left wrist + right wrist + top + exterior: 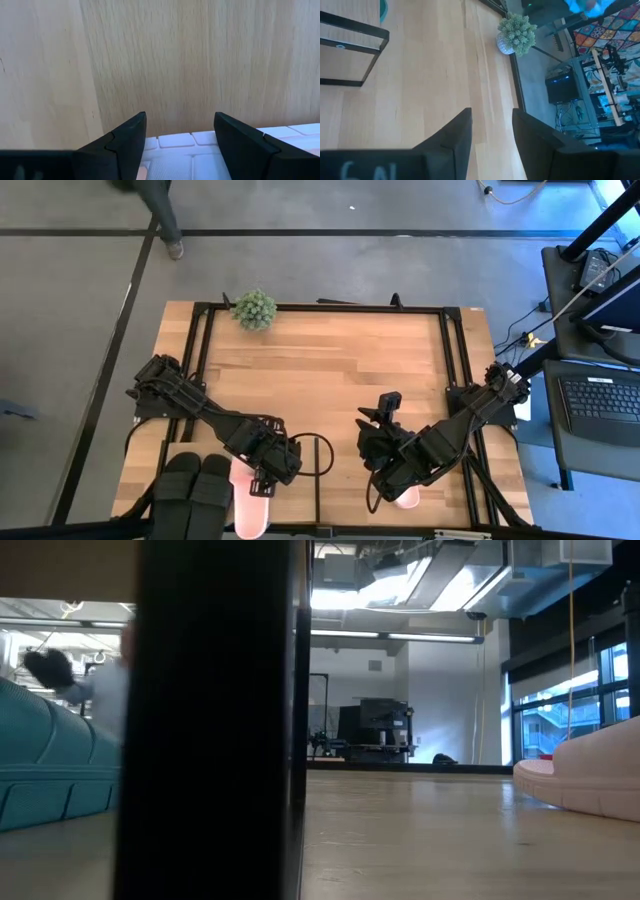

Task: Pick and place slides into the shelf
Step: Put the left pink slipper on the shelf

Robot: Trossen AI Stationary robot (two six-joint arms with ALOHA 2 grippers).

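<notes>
My left gripper (268, 476) points down, open, over the far end of a light pink slide (250, 505) at the table's near edge. Its ribbed surface (180, 150) shows between the fingers. A black pair of slides (192, 490) lies just left of it. My right gripper (385, 472) is open and slants down, with only bare wood showing between its fingers (490, 145). The other pink slide (408, 498) lies under that gripper, its sole resting on the wood (580, 780). The light-wood table top (330, 370) in its black frame fills the middle. My left gripper's fingers (125, 140) stand at either side over the pink slide's far end (175, 141), pointing down. Whether they touch it, I cannot tell.
A small potted plant (254, 309) stands at the far left corner of the table top. A thin black upright (318, 480) rises between the two grippers. A wide dark shape (210, 720) blocks the low view's left. A person's legs (160, 210) show beyond the far edge.
</notes>
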